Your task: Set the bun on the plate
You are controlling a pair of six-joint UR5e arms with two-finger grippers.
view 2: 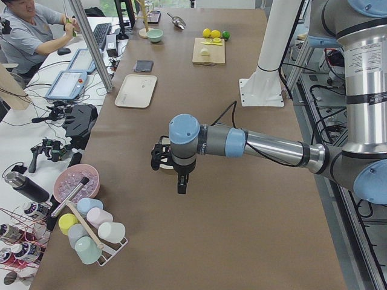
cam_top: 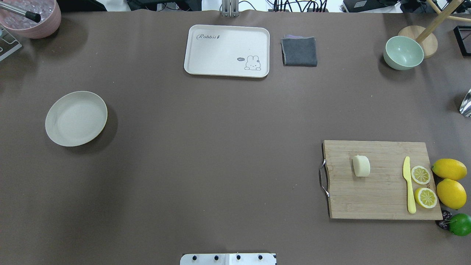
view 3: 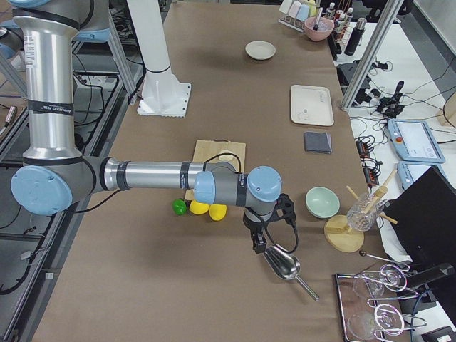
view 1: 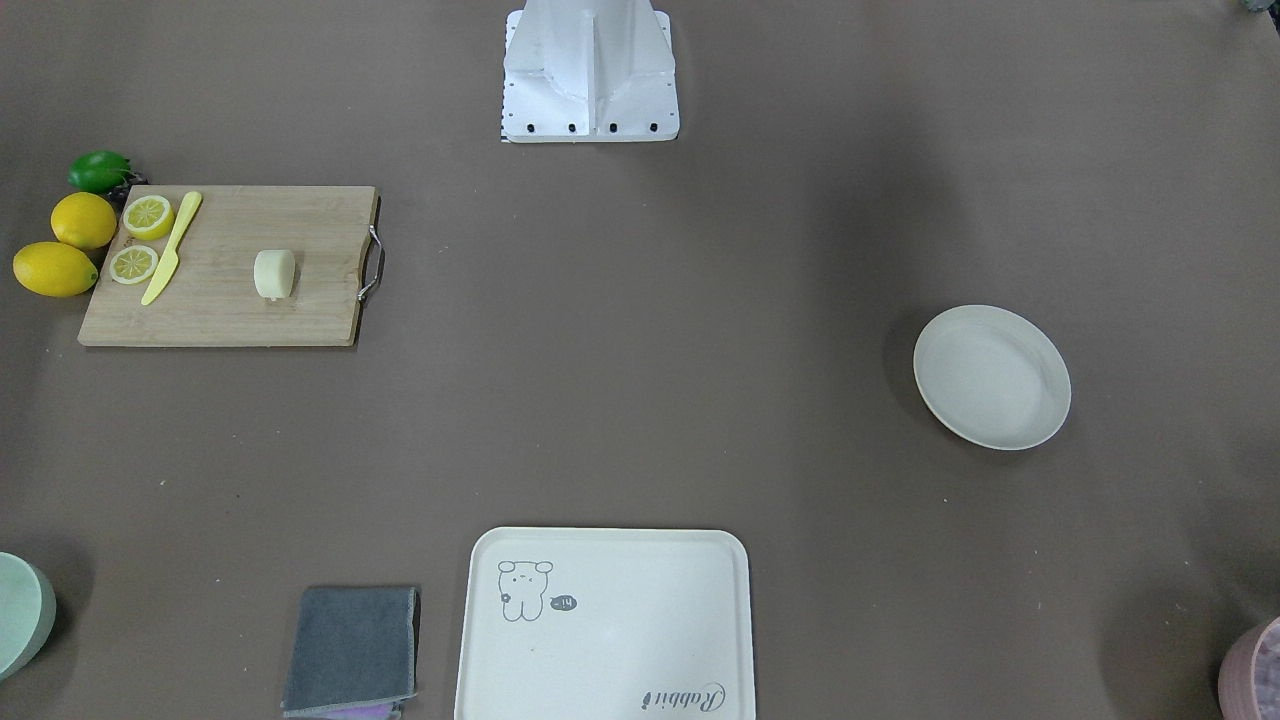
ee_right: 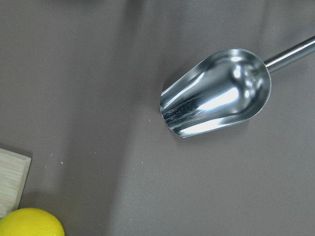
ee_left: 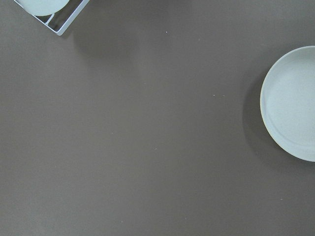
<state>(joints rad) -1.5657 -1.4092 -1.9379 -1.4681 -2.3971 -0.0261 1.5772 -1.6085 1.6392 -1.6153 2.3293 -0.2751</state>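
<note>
The bun (cam_top: 361, 166) (view 1: 274, 274) is a pale cream stub lying on the wooden cutting board (cam_top: 379, 198) on my right side. The round off-white plate (cam_top: 76, 118) (view 1: 991, 376) sits bare on my left side, and its edge shows in the left wrist view (ee_left: 295, 103). Neither gripper appears in the overhead or front view. My left gripper (view 2: 161, 154) hangs near the plate's end of the table. My right gripper (view 3: 252, 231) hangs past the board, over a metal scoop (ee_right: 216, 93). Whether either gripper is open or shut cannot be told.
On the board lie a yellow knife (cam_top: 408, 184) and two lemon halves (cam_top: 423, 186); whole lemons (cam_top: 449, 181) and a lime (cam_top: 460, 223) sit beside it. A cream tray (cam_top: 227, 50), grey cloth (cam_top: 299, 51) and green bowl (cam_top: 403, 52) line the far edge. A person (view 2: 27, 30) sits beyond.
</note>
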